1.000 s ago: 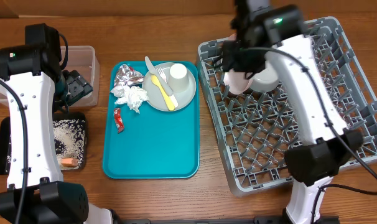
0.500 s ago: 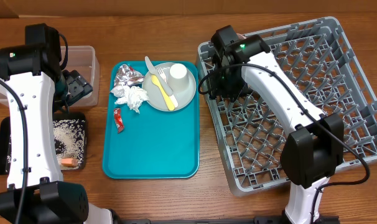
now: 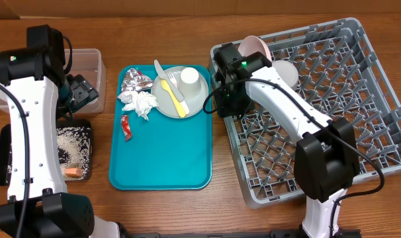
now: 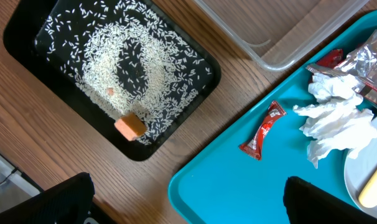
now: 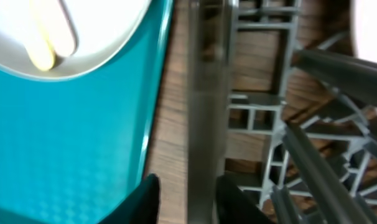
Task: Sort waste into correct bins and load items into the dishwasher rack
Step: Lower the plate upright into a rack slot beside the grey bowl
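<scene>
On the teal tray (image 3: 161, 155) lie crumpled foil (image 3: 137, 82), a white napkin (image 3: 141, 103), a red packet (image 3: 126, 127) and a grey-green plate (image 3: 182, 98) bearing a white cup (image 3: 190, 78) and yellow cutlery (image 3: 175, 96). The black tray (image 3: 81, 131) holds rice (image 3: 71, 140) and an orange cube (image 3: 73, 172). A pink dish (image 3: 253, 47) and white bowl (image 3: 284, 71) stand in the grey rack (image 3: 319, 132). My left gripper (image 4: 188, 211) is open and empty to the left of the teal tray, near the black tray. My right gripper (image 5: 188, 205) is slightly open and empty over the rack's left rim (image 5: 207, 112).
The clear tub (image 3: 88, 63) sits at the back left behind the black tray and also shows in the left wrist view (image 4: 282, 31). A strip of bare wood (image 5: 176, 124) separates the teal tray (image 5: 64, 137) from the rack. The grey-green plate's edge (image 5: 101, 37) shows in the right wrist view.
My right arm has swung from above the rack's back to its left rim. The pink dish it carried now stands in the rack's back left. The left arm has not moved.
</scene>
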Available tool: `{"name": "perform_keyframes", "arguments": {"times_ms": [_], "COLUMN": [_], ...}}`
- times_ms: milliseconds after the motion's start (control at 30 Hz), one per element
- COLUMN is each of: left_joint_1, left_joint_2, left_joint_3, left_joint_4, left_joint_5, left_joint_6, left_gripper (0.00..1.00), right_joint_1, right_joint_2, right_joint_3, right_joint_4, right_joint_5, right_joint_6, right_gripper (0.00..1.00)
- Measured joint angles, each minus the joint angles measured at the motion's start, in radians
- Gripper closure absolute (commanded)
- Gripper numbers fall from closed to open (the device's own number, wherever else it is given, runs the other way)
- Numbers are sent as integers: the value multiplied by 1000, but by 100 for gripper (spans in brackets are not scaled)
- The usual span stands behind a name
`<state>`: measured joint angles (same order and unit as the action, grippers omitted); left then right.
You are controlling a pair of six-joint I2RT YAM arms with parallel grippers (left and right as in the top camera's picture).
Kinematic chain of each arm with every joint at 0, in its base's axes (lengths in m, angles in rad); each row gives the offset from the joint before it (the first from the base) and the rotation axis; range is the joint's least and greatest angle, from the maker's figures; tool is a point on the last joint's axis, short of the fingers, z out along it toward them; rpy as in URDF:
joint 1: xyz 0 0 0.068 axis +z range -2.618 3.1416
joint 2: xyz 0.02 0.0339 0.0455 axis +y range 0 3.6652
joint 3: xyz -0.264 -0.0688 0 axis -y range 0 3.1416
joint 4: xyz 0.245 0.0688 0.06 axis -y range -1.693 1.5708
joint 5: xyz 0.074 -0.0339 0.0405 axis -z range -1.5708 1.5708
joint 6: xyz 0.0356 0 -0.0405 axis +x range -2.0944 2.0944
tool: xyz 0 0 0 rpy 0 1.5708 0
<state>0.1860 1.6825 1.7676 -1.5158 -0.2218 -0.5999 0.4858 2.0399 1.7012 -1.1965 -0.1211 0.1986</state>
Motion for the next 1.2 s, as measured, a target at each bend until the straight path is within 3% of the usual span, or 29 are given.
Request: {"name": "perform_keyframes", "arguments": {"times_ms": [100, 367, 633, 1200], "left_joint_1": [0, 0, 0, 0], "left_joint_2": [0, 0, 0, 0], "left_joint_3": [0, 0, 0, 0], "left_joint_4": [0, 0, 0, 0], "left_joint_5": [0, 0, 0, 0], "left_joint_6": [0, 0, 0, 0], "left_gripper": [0, 0, 0, 0], "right_joint_1": [-5, -8, -21, -80], "right_joint_2": [0, 0, 0, 11], "right_joint_3": [-2, -2, -2, -2], "right_joint_4": [13, 69, 120, 230], "right_joint_5": [14, 50, 55, 54], "right_joint_6": [6, 11, 25, 79], "right_gripper": [80, 81, 96, 96]}}
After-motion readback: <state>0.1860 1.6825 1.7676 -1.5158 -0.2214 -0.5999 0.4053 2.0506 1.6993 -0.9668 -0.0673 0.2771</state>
